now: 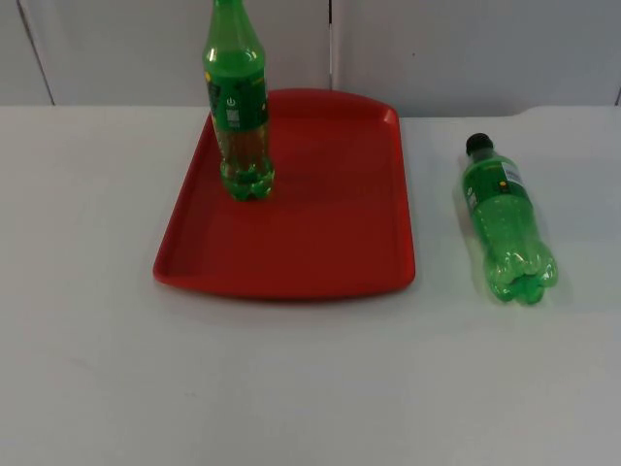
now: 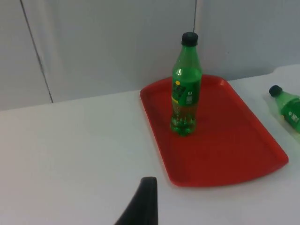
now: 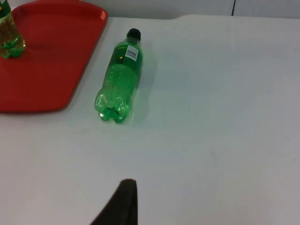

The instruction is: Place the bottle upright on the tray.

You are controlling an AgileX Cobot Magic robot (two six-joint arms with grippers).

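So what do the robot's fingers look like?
Just a fingertip of each gripper can be seen. The left gripper's fingertip is black, smooth and narrow, tapering to a blunt squared end. The right gripper's fingertip looks the same: plain black with a rounded end, no markings.

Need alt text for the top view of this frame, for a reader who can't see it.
A green plastic bottle stands upright near the far left corner of a red plastic tray on a white table. A second green plastic bottle with a black cap lies on its side on the table to the tray's right.
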